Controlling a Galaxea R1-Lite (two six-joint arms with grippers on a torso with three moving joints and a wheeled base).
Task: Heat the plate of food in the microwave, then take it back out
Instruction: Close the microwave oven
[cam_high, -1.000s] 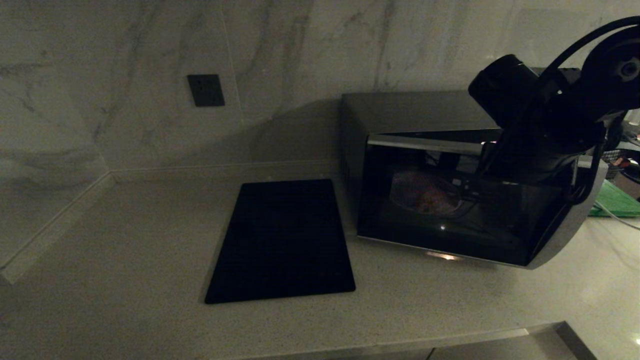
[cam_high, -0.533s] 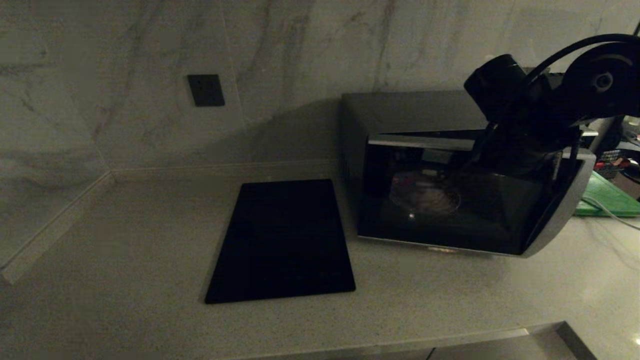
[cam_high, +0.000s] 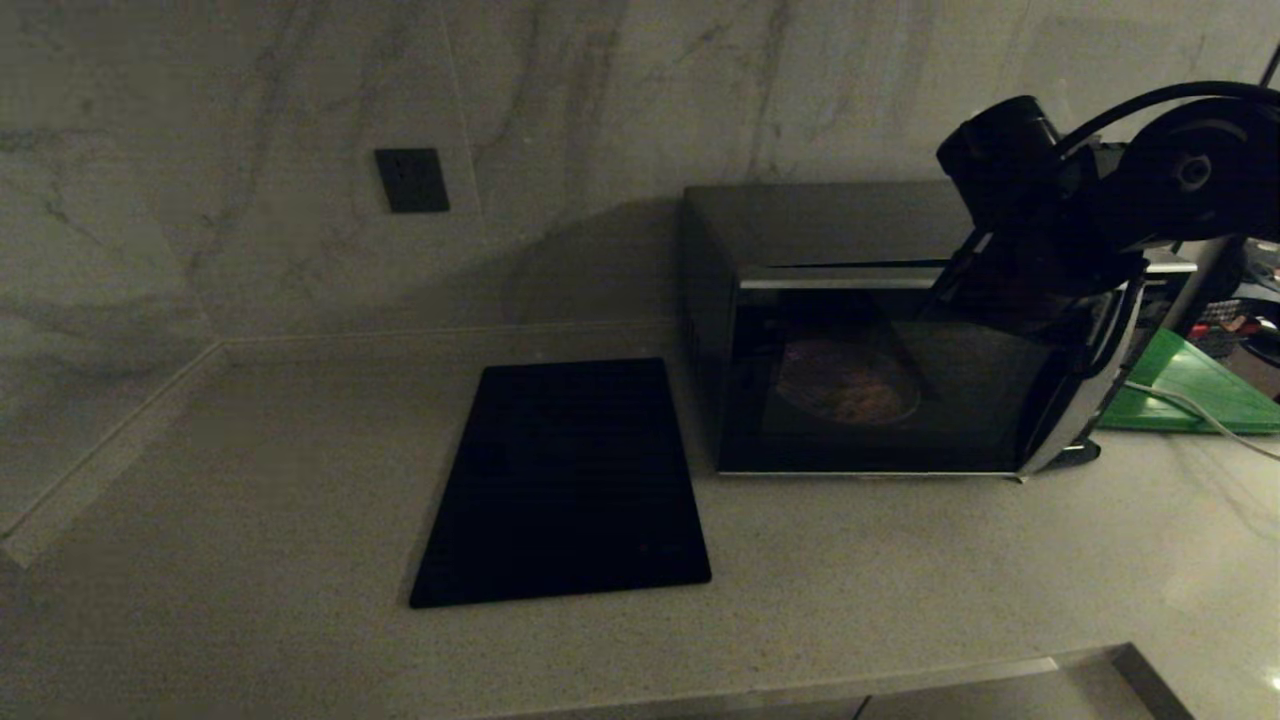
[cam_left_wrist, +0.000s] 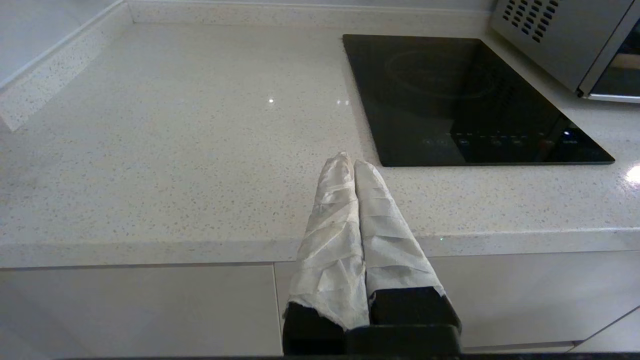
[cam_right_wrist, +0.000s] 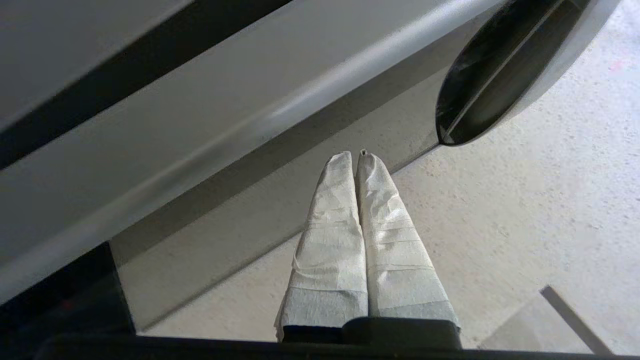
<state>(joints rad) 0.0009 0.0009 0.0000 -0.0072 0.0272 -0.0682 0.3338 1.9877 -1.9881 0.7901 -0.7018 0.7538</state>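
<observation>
Microwave broadside along the wall, door facing the robot

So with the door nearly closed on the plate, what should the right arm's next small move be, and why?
Probably one more short push on the door's handle edge until it latches. The right gripper, fingers shut, sits at the microwave door, which in the head view looks almost flush, though its handle side may stand slightly proud. The plate of food shows through the glass. The left gripper is parked at the counter edge.
</observation>
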